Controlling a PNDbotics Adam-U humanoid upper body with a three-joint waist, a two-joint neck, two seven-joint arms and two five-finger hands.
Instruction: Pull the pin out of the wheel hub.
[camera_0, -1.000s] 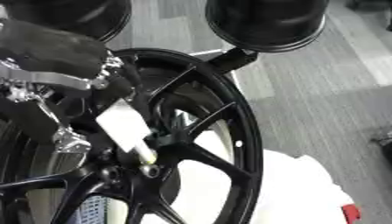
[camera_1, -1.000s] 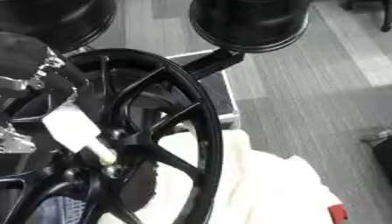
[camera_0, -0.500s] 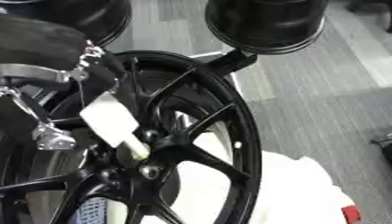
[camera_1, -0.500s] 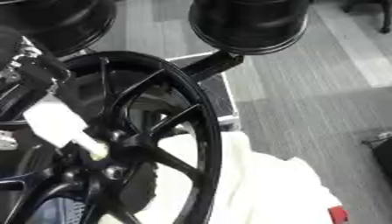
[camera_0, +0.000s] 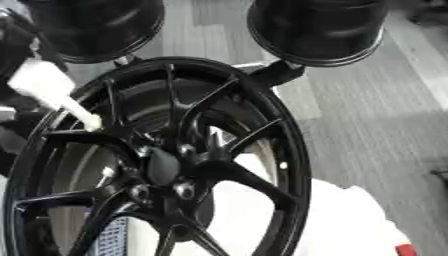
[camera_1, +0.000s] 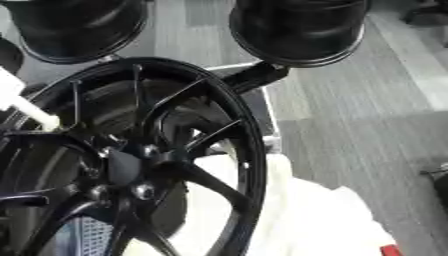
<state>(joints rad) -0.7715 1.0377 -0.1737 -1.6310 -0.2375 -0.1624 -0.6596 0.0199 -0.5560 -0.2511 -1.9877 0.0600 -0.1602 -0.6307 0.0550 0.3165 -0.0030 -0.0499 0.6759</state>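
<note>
Grey floor (camera_0: 367, 130); left hand (camera_0: 17, 45) cut off

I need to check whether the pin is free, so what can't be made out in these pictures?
- Left hand: cut off by the left edge in both views, so its hold on the white pin is unseen.
- Right hand: in no view.
- Pin's tip: blurred against a spoke of the black wheel; touching or clear, I cannot tell.
- Hub holes: dark and blurred.

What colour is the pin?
White, the pin against the black wheel spoke; clearest in the left eye view.
</note>
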